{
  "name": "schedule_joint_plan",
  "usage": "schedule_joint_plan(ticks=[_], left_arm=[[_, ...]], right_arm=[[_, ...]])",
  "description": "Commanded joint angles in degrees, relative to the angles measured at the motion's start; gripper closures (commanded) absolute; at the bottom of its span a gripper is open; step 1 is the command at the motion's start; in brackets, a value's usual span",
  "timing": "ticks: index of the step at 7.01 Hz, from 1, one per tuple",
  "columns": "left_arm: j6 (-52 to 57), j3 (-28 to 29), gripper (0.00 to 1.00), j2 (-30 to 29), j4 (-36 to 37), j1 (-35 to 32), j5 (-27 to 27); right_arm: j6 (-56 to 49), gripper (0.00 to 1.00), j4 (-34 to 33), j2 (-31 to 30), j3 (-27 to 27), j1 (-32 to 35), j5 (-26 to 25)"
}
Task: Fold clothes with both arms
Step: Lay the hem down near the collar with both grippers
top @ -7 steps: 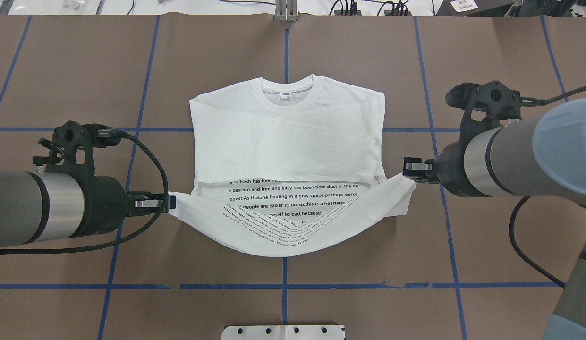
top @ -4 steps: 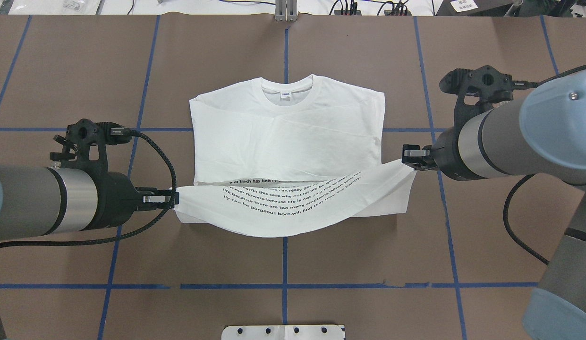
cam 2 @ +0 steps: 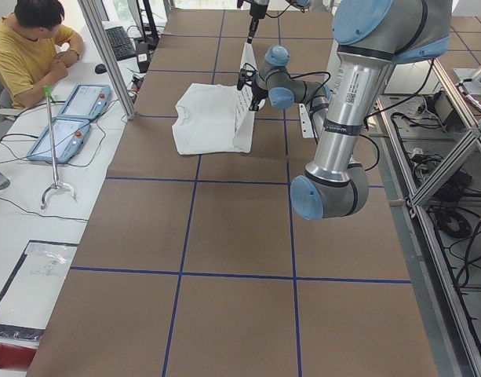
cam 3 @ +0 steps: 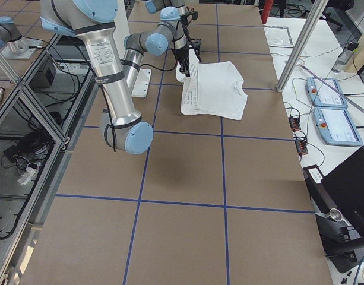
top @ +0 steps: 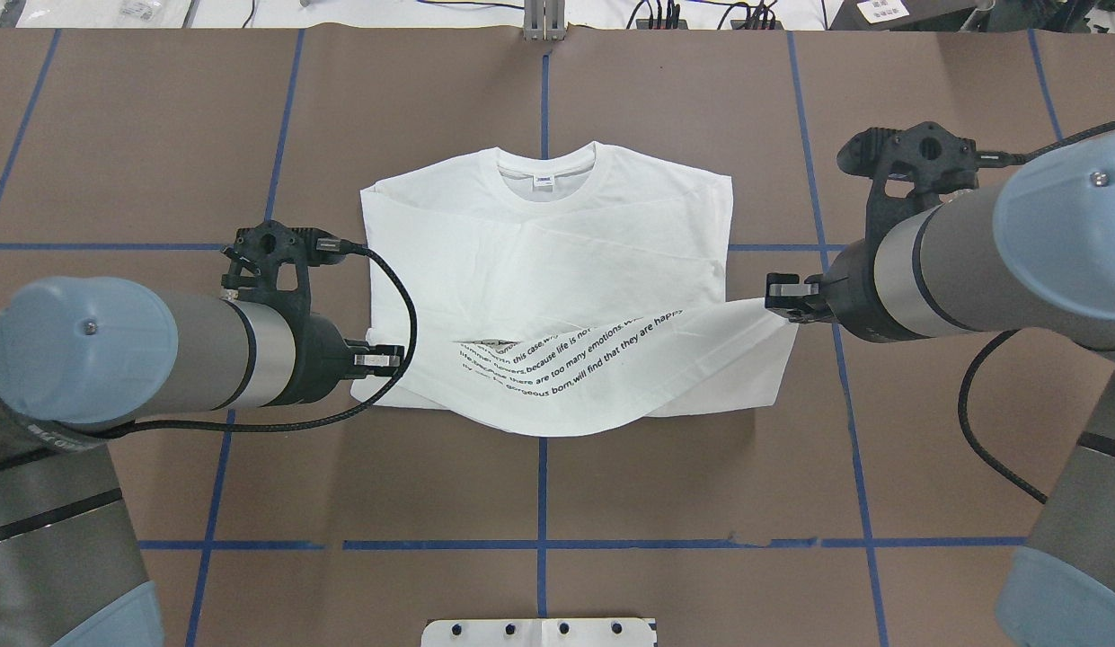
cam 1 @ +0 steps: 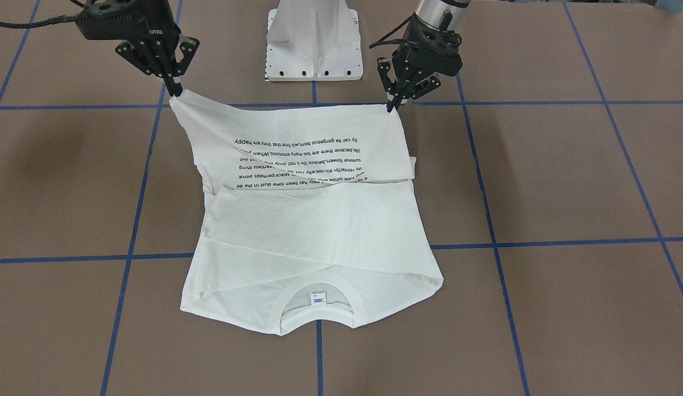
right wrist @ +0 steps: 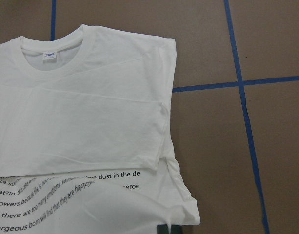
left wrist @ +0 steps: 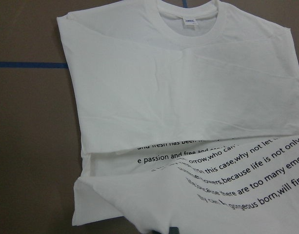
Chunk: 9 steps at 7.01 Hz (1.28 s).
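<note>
Jaws of the left gripper and right gripper pinch the raised hem corners of the shirt on the table, which seems light and limp, so corners give the best hold.

T-shirt: soft white knit cloth, matt and faintly creased. It has a ribbed collar at its 12 o'clock edge and flat black print toward 6 o'clock. Tabletop: smooth, matt brown sheet that looks like paper, crossed by blue tape. Left arm and right arm: satin silver metal tubes with smooth light blue caps. Left hand and right hand: matt black, plastic-looking. Cable: black braided sleeve.
</note>
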Motion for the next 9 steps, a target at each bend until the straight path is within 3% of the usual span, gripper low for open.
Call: schedule_joint_plan(ticks=[1,3,4,7,9], left_arm=[[0.3,0.5,1.00,-0.6,0.1,-1.5,-0.1],[5.0,1.2,1.00,-0.7,0.7,-6.1,-1.7],[5.6,3.1,1.00,-0.7,0.3,-7.7,-1.7],[8.1,9.0,1.00,-4.3,-0.1,-12.4,-1.7],[13.3,10.6,1.00,-5.4,0.0,-18.0,-5.2]], right_arm=[[-0.1,1.00,0.0,0.9,-0.2,0.6,0.4],[-2.3,1.00,0.1,2.5,-3.1,2.4,0.6],[-3.8,1.00,0.2,6.0,-7.6,3.6,0.7],[-6.3,1.00,9.0,6.6,-16.9,6.3,0.6],[-7.0,1.00,10.2,7.9,-19.4,8.6,0.7]])
